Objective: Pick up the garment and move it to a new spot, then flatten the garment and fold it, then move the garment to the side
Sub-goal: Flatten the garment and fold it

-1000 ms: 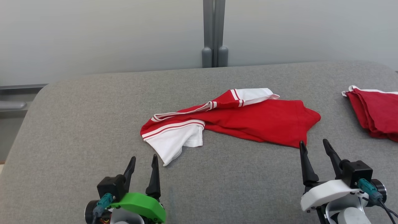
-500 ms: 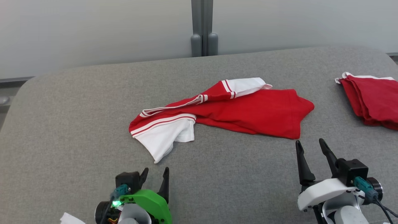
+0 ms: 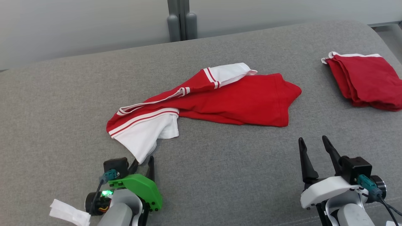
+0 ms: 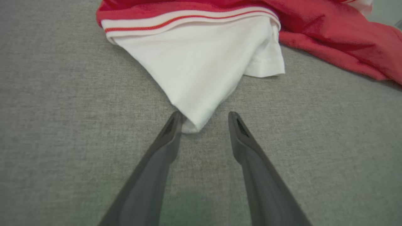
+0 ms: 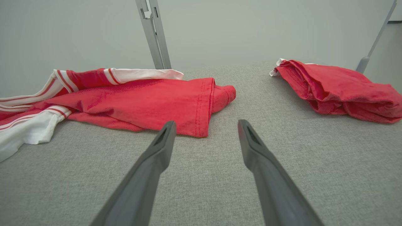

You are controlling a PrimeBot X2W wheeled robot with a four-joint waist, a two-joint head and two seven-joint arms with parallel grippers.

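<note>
Nearest the robot, the left gripper [image 3: 143, 161] rests low on the grey woven fabric surface [image 3: 220, 175], its two dark fingers spread apart. In the left wrist view [image 4: 204, 117], the pointed tip of a white sleeve [image 4: 201, 62] lies between them, touching one finger and clear of the other. The right gripper [image 3: 312, 139] hovers with its jaws wide and nothing between them, just short of the hem.

The red cotton shirt with white sleeves and striped red-and-white trim [image 3: 232, 103] lies rumpled across the middle of the surface. Its near sleeve is fanned out toward the left gripper, its red body is creased and folded over itself, and its second white sleeve is tucked at the far edge. Farther right, well apart, sits a folded red garment with a white edge [image 3: 367, 81].
</note>
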